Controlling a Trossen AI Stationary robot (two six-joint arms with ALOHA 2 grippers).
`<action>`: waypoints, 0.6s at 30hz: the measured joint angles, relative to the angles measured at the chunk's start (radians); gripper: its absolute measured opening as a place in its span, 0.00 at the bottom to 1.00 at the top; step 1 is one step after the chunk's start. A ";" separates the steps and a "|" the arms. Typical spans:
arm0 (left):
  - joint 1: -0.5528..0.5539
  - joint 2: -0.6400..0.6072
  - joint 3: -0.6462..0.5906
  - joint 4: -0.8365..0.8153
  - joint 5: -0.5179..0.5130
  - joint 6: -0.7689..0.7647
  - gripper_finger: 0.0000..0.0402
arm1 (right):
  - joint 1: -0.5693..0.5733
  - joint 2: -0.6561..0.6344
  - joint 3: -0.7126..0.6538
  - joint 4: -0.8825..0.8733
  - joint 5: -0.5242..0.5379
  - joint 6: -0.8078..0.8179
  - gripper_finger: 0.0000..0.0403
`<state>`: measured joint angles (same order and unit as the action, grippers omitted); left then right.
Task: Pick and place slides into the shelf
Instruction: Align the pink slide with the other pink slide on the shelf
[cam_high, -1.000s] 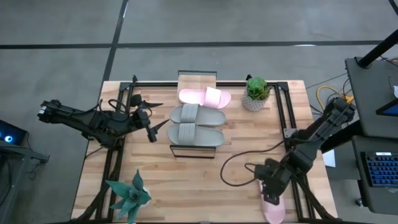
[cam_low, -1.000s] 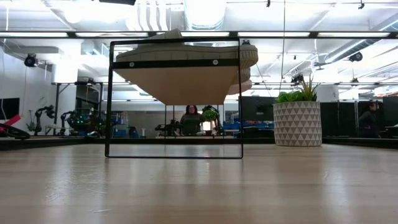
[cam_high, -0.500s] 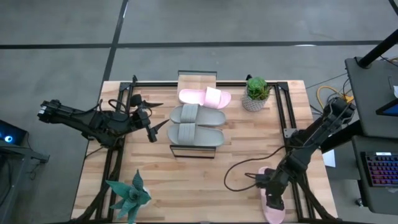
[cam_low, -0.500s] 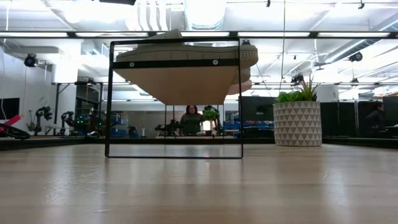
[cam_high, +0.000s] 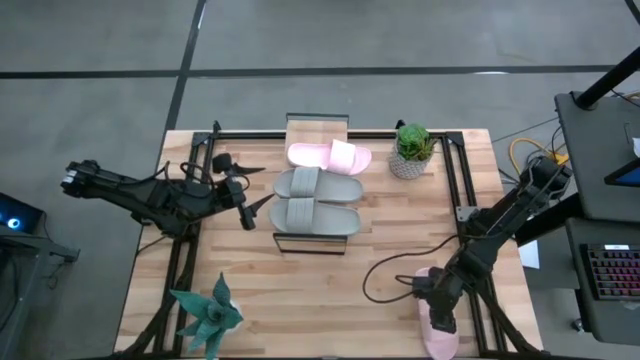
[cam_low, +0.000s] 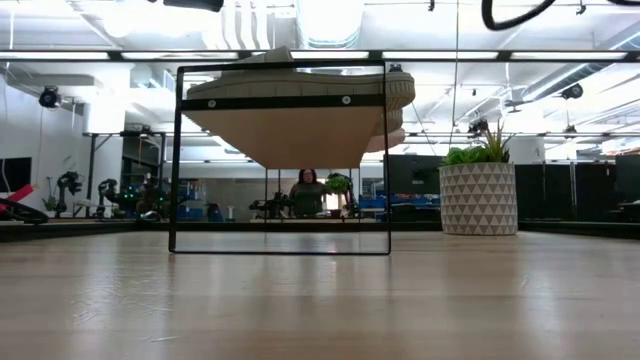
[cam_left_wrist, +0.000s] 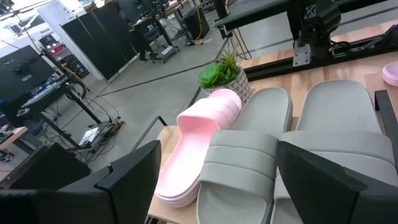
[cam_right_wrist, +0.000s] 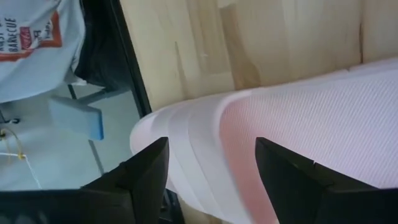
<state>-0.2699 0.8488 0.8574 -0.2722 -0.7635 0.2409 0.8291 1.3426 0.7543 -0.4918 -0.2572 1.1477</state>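
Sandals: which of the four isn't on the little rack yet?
The pink slide at the table's near right corner, under the right gripper, whose open fingers straddle it. The other pink slide and both grey slides already lie on the shelf.

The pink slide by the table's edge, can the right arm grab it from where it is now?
Probably yes. The right gripper hangs right over the pink slide with its fingers open on either side of it, and nothing lies between them.

Two grey slides (cam_high: 316, 200) and one pink slide (cam_high: 329, 156) atop shelf (cam_high: 317, 127), second pink slide (cam_high: 437, 332) at table's near-right edge
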 joint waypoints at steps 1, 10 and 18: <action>0.000 0.002 0.000 0.001 0.000 0.000 0.75 | 0.000 0.000 -0.004 0.003 -0.007 0.007 0.57; 0.000 0.008 0.000 0.000 0.000 0.000 0.75 | 0.017 0.001 -0.016 0.057 -0.039 0.032 0.57; 0.000 0.006 0.000 0.000 0.000 0.000 0.75 | 0.018 0.081 -0.032 0.134 -0.076 0.031 0.57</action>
<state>-0.2699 0.8547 0.8574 -0.2718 -0.7635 0.2409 0.8467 1.4238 0.7219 -0.3580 -0.3335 1.1791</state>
